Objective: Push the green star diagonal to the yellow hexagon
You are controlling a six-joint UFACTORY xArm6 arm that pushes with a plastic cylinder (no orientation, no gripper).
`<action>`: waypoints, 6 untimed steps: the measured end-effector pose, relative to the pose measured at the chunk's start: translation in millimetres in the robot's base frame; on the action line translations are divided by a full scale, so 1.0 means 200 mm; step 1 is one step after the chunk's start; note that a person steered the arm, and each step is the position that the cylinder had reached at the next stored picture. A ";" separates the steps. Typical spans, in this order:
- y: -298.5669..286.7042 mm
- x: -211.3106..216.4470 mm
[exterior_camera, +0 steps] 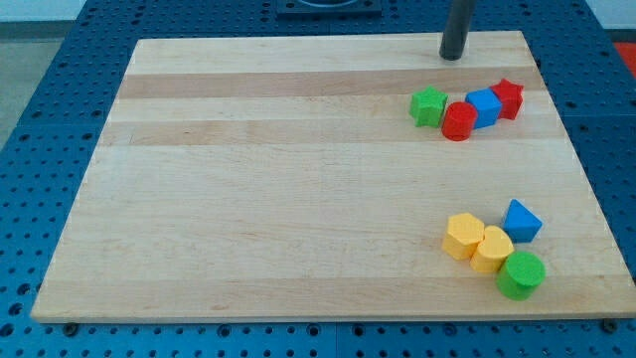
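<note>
Nearest the view's bottom sits a green cylinder, touching a yellow heart beside the yellow hexagon. Well apart toward the top, the green star touches a red cylinder. My tip stands just above the star, apart; no end effector shows on the bench.

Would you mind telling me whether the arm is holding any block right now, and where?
Nothing is held: my tip stands apart from the green star, toward the view's top.

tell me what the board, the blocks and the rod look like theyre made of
Board: pale wood, shown by grain and joined plank stripes, matte. Blocks, such as the green star and yellow hexagon: solid flat colour, probably painted wood or plastic; can't tell which. Rod, my tip: dark and smooth, maybe metal or plastic.
</note>
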State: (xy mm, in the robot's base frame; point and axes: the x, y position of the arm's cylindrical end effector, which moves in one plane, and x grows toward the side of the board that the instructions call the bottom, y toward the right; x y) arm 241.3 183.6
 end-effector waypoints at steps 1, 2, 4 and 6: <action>0.00 0.22; -0.02 0.25; -0.27 0.46; -0.62 0.74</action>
State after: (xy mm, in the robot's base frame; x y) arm 389.2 59.7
